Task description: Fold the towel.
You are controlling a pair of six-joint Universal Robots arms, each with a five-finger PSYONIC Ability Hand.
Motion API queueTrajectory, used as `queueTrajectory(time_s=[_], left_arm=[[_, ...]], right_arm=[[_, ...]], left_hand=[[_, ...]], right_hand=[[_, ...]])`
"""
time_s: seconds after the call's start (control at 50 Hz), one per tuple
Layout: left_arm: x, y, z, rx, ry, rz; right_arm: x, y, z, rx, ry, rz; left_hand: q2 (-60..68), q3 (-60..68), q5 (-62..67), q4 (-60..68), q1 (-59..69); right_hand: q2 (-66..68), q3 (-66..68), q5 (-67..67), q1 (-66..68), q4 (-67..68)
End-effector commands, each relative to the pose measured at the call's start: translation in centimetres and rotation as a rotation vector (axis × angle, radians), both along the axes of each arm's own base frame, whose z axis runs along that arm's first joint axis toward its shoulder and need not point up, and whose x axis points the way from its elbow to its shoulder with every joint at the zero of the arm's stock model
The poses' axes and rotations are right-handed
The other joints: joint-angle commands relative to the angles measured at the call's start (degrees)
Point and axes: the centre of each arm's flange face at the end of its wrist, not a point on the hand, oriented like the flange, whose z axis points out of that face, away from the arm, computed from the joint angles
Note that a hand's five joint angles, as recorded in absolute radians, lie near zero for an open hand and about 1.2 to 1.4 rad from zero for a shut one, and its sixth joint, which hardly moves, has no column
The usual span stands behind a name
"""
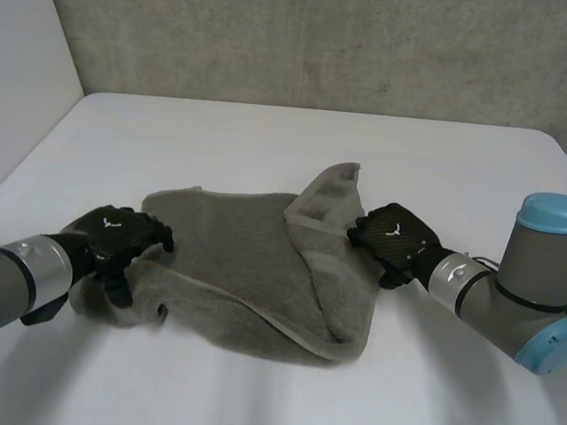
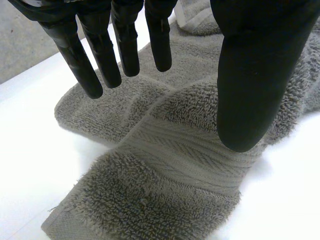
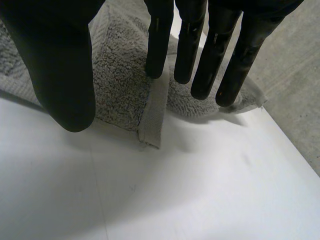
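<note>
Grey crumpled towel [image 1: 243, 264] between left hand [image 1: 113, 233] and right hand [image 1: 396, 239]

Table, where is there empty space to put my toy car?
The table is bare along the back, between the towel and the wall, and in front of the towel. The middle is crowded: the left robot hand and right robot hand sit at the towel's sides.

Left hand [image 1: 112, 236] and right hand [image 1: 393, 239] both low, fingers straight, thumbs spread apart.
</note>
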Motion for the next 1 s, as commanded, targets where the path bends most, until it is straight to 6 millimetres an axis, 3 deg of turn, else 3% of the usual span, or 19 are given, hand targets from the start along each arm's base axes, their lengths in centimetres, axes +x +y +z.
queueTrajectory(time_s=[0.02, 0.24, 0.3, 0.32, 0.72, 0.84, 1.0], left_arm=[[0.0, 0.2, 0.4, -0.012, 0.002, 0.0], [0.0, 0.2, 0.6, -0.019, 0.004, 0.001], [0.0, 0.3, 0.6, -0.018, 0.004, 0.001], [0.0, 0.3, 0.6, -0.018, 0.004, 0.001], [-0.2, 0.7, 1.6, -0.043, 0.01, -0.007], [0.1, 0.8, 1.4, -0.034, 0.007, 0.001], [0.6, 0.8, 0.6, -0.008, 0.004, 0.015]], right_arm=[[0.2, -0.5, -1.0, 0.006, 0.006, 0.0], [0.5, -0.8, -1.6, 0.01, 0.008, 0.003], [0.7, -0.8, -1.7, 0.007, 0.007, 0.006], [0.7, -0.9, -1.5, 0.001, 0.004, 0.006], [0.8, -1.7, 1.5, -0.011, -0.072, -0.024], [0.0, -2.0, 3.2, 0.031, -0.124, -0.092], [-3.3, -1.7, 5.4, 0.095, -0.096, -0.187]], left_hand=[[3.4, 3.41, 3.34, 3.33, 3.46], [2.89, 2.91, 2.84, 2.83, 2.95], [2.89, 2.91, 2.84, 2.83, 2.95], [2.89, 2.91, 2.84, 2.83, 2.95], [2.72, 2.74, 2.67, 2.66, 2.78], [2.89, 2.91, 2.84, 2.83, 2.95], [5.57, 5.59, 5.52, 5.5, 5.63]], right_hand=[[6.7, 6.14, 7.28, 11.46, 6.2], [23.52, 22.96, 24.1, 28.28, 23.02], [35.3, 34.73, 35.88, 40.05, 34.79], [45.46, 44.89, 46.04, 50.21, 44.95], [45.84, 45.27, 46.42, 50.59, 45.33], [45.84, 45.27, 46.42, 50.59, 45.33], [45.84, 45.27, 46.42, 50.59, 45.33]])
